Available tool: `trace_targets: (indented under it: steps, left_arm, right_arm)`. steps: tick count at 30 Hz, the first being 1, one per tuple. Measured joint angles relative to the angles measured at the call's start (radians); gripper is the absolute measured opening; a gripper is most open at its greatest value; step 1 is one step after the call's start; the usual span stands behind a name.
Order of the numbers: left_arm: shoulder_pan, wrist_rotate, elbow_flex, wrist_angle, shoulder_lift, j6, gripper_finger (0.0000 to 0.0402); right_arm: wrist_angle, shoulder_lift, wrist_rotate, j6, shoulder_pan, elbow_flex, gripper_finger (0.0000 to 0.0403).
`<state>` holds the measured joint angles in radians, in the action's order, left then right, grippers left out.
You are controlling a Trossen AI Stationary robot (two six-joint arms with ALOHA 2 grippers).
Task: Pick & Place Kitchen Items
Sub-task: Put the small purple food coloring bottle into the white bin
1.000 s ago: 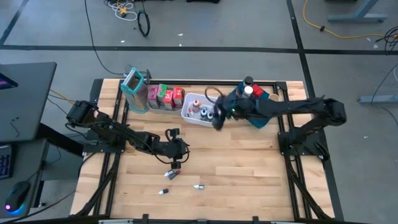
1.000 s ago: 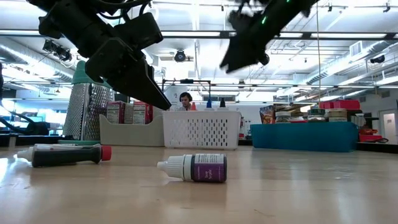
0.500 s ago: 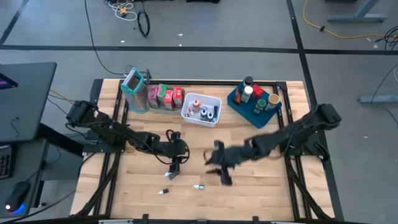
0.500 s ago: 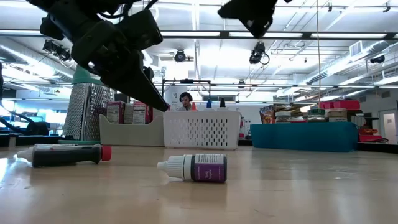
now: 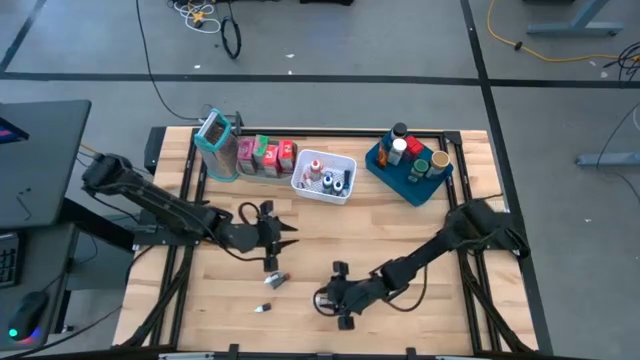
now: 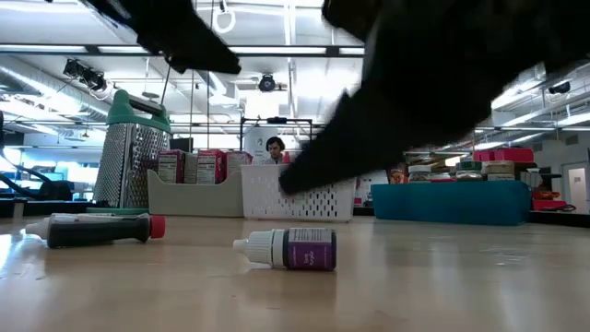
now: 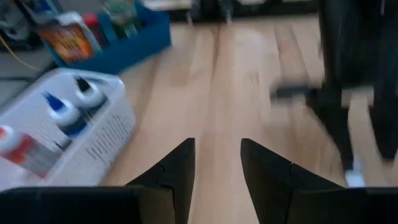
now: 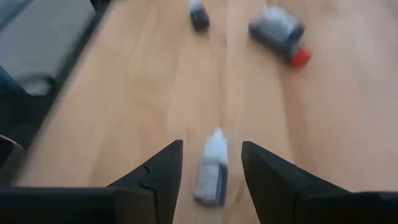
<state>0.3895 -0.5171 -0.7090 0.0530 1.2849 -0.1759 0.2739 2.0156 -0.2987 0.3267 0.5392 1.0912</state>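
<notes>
White-capped, the small dropper bottle [image 8: 211, 167] lies between your right gripper's [image 8: 211, 163] parted, empty fingers. A red-capped dark tube [image 8: 280, 32] lies near it. Your left gripper [image 7: 214, 163] hangs spread and empty near the white mesh basket [image 7: 93, 146].

Robotics lab, open hall with ceiling ducts [image 6: 55, 69], floor cables [image 5: 205, 15], framed wooden table [image 5: 400, 250], person at desk [image 6: 274, 148]

Two dark jointed arms; right hand [image 8: 211, 171] fingers black, tapered, wedge-shaped.
</notes>
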Motion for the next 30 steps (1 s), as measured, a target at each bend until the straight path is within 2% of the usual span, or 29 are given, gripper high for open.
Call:
trace_targets:
  steps: [4,7,15,24,27,30]
  left_arm:
    - [0.004,-0.032,-0.001,-0.017,-0.057,0.025,0.0137]
    - [0.004,-0.032,0.000,-0.014,-0.080,0.056,0.0137]
    - [0.004,-0.033,0.000,-0.011,-0.088,0.068,0.0138]
    - [0.005,-0.036,0.000,-0.012,-0.088,0.068,0.0138]
    - [0.005,-0.037,0.000,-0.012,-0.088,0.067,0.0138]
    - [0.005,-0.040,0.000,-0.010,-0.088,0.052,0.0138]
  right_arm:
    - [0.074,0.088,0.000,0.034,0.000,0.000,0.0176]
    - [0.122,0.134,-0.044,0.035,0.001,0.002,0.0176]
    - [0.154,0.178,-0.138,-0.021,0.003,0.005,0.0165]
    - [0.150,0.170,-0.138,-0.033,-0.003,0.003,0.0074]
    - [0.113,0.131,-0.135,-0.076,-0.019,-0.002,0.0073]
    - [0.027,0.045,-0.199,-0.155,-0.047,-0.005,0.0078]
